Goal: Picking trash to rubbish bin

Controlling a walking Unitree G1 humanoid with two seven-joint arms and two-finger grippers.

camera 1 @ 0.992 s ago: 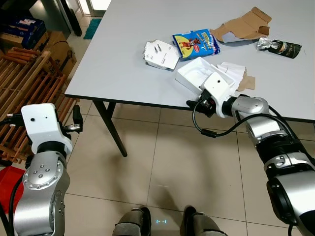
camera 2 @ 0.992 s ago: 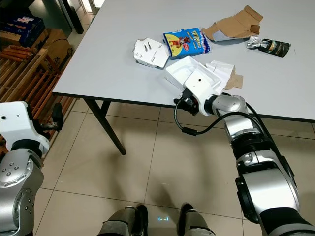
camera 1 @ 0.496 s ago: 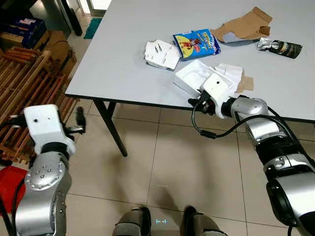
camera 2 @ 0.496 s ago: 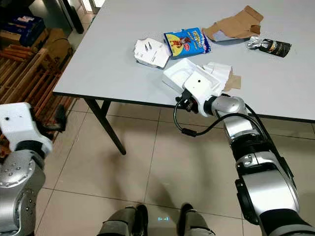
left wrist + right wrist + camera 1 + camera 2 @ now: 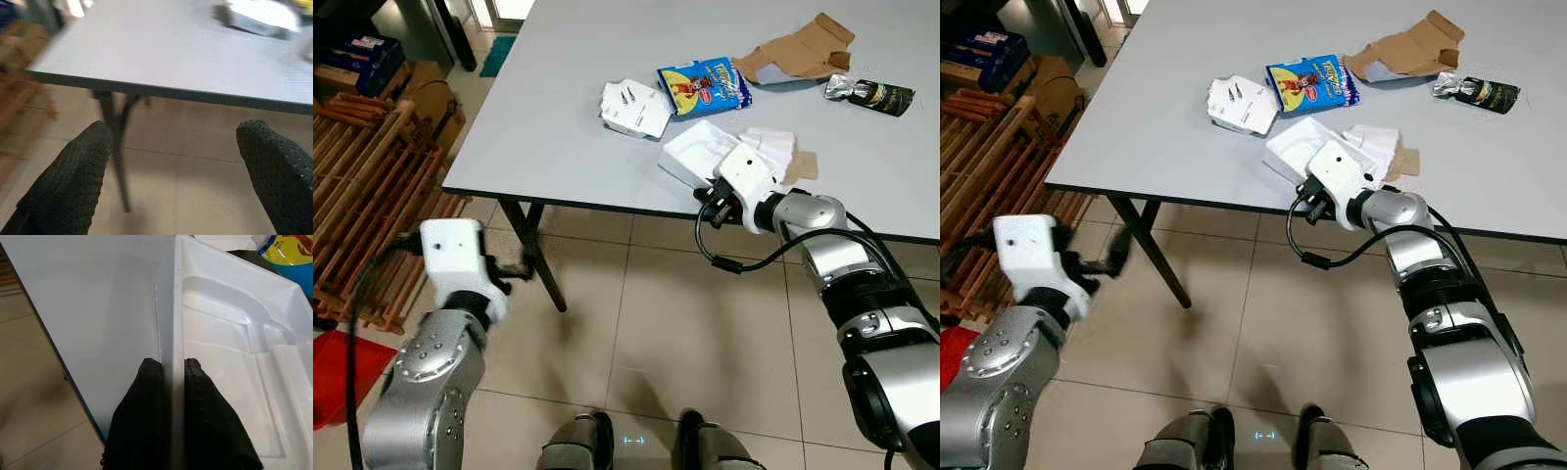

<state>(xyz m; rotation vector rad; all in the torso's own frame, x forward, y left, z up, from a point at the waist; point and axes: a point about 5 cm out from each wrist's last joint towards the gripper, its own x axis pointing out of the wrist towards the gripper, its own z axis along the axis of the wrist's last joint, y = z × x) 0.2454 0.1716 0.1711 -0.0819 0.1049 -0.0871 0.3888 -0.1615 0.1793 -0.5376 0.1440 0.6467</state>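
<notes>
1. Right wrist view showed the right gripper [image 5: 172, 369] with its jaws clamped on the thin rim of a white plastic tray [image 5: 234, 396], one finger on each side of the wall.
2. From the head views, that tray [image 5: 697, 152] lay at the near edge of the grey surface [image 5: 558, 108], with crumpled white paper [image 5: 771, 147] just beside it.
3. Farther back on the surface lay a white folded carton [image 5: 632, 106], a blue and yellow snack bag [image 5: 703, 86] touching it, a torn brown cardboard piece [image 5: 798, 54] and a dark foil pouch [image 5: 869, 94].
4. The left gripper [image 5: 178, 161] hung in front of the surface, slightly above its edge and near the dark leg [image 5: 540, 257]; its jaws stood wide apart, holding nothing.
5. Wooden slatted frames [image 5: 362, 196] leaned on the robot's left, over the tiled floor [image 5: 646, 323].
6. The left wrist view was blurred.
</notes>
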